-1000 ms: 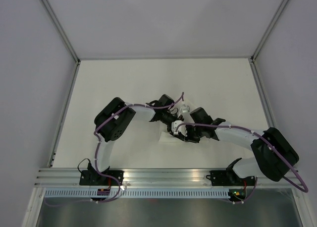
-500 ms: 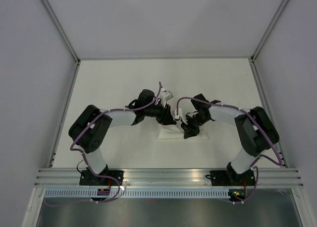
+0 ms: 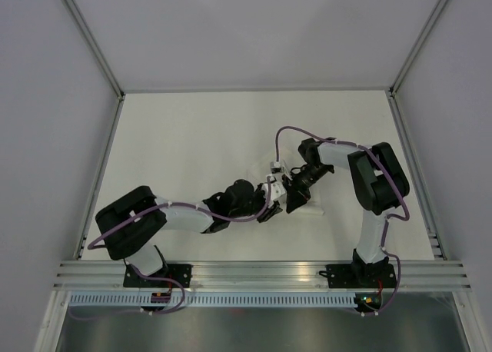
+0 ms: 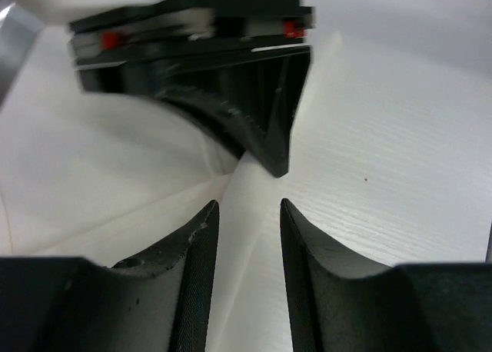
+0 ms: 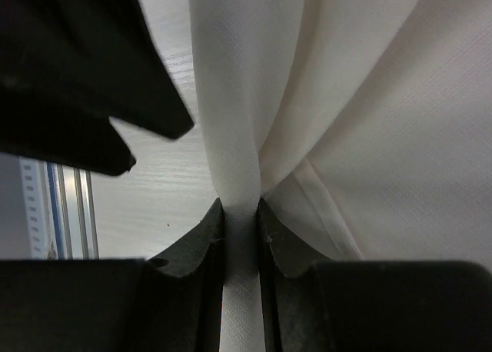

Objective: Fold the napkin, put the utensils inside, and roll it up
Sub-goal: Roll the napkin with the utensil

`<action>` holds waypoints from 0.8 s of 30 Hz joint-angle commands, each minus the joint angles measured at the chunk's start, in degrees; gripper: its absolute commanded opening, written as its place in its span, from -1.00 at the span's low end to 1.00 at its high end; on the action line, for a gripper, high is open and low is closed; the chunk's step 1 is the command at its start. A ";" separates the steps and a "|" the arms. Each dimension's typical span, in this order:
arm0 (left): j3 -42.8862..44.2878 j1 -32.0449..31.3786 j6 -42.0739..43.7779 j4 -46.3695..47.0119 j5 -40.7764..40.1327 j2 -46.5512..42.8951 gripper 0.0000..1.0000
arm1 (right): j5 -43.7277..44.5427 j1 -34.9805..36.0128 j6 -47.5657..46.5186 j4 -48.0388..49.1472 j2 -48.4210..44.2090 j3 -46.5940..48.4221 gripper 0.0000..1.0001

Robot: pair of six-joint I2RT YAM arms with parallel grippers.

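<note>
Pinching a raised fold of the napkin point(image 5: 346, 98) tight in the right pincer point(image 5: 240, 206). Hovering near the same cloth with the left pincer point(image 4: 246, 206), spread and not clamping. Lying bunched near the middle of the surface point(image 3: 192, 137), long axis seemingly left to right, mostly hidden from above.

Robotics lab test cell: pale tabletop point(image 3: 192, 137) boxed in by plain grey panels point(image 3: 254, 29) on aluminium posts point(image 3: 88, 37), left arm point(image 3: 184, 214) and right arm point(image 3: 377, 183) bolted to an aluminium rail point(image 3: 261, 273) at the near edge, purple cables point(image 3: 296, 127) along both, slotted cable duct point(image 3: 254, 298) below
</note>
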 commanded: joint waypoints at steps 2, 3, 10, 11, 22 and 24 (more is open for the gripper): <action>3.99 -7.10 15.35 0.33 -11.49 2.20 -0.10 | 8.25 -0.25 -3.88 -0.88 4.82 0.00 -0.95; 4.60 -8.15 18.06 0.06 -12.46 3.43 -0.10 | 8.51 -0.25 -3.70 -0.88 5.08 0.26 -0.95; 6.72 -13.87 29.16 1.29 -22.74 10.46 0.06 | 9.13 -0.34 -3.88 -2.89 8.16 2.64 -0.95; 6.63 -14.05 30.03 2.07 -23.53 11.08 0.07 | 9.21 -0.26 -3.97 -3.25 8.86 3.25 -0.95; 6.89 -14.14 37.33 4.03 -28.73 14.86 0.36 | 10.97 -0.34 -3.70 -5.19 12.11 5.54 -0.95; 7.51 -14.14 37.08 1.92 -26.90 15.04 0.30 | 10.88 -0.34 -3.70 -5.71 12.47 6.07 -0.95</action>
